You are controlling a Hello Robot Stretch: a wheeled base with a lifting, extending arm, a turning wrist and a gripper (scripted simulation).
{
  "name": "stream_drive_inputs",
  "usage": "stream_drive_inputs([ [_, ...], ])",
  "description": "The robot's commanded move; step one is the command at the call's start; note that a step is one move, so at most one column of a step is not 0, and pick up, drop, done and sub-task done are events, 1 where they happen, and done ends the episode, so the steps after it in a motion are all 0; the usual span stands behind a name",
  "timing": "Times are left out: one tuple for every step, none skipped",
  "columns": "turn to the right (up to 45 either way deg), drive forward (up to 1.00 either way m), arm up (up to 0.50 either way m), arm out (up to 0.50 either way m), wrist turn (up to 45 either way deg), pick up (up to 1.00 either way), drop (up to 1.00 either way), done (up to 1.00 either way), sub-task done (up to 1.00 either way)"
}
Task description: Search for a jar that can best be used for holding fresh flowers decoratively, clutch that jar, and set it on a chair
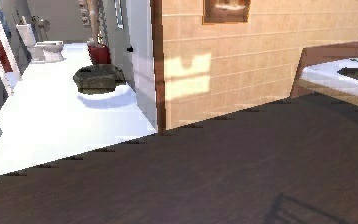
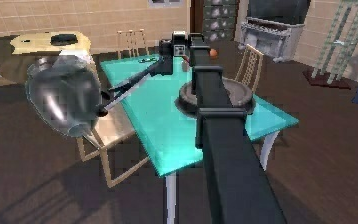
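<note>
Here's the jar (image 2: 59, 95), a big smoky glass one, hanging off the desk's left edge, clear of the floor and the top alike. The claw (image 2: 107, 102) has it: it dangles at the far end of those two thin fingers. Below it, tucked in at that same left edge, stands a wooden chair (image 2: 109, 152), and that, I'd say, is where the jar is meant to go. Now the danger! The seat looks partly pushed under the teal desk (image 2: 152, 118), so there's little bare seat to land on. Set down off-centre, the jar could catch the seat's rim and roll to the floor, or its belly could knock the desk's edge on the way down. Further right, a dark round dish (image 2: 239, 100) sits near the desk's right end, close under the arm (image 2: 222, 140). A sideways swing there could shove it. What can't I make out? Whether the jar hangs squarely above the seat or a little beside it, because the glass covers the chair's back. How much seat is free under the desk's edge, I can't tell. The arm cuts the dish in half. Ahead, a dark basket (image 1: 95, 78) sits on pale floor, and a bed (image 1: 337, 75) is cut off at the forward view's right edge.
</note>
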Motion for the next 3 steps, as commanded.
stream_drive_inputs([
  [0.0,0.00,0.00,0.00,-27.0,0.00,0.00,0.00,0.00],
  [0.0,0.00,0.00,-0.48,0.0,0.00,0.00,0.00,0.00],
  [-36.0,0.00,0.00,0.00,0.0,0.00,0.00,0.00,0.00],
])
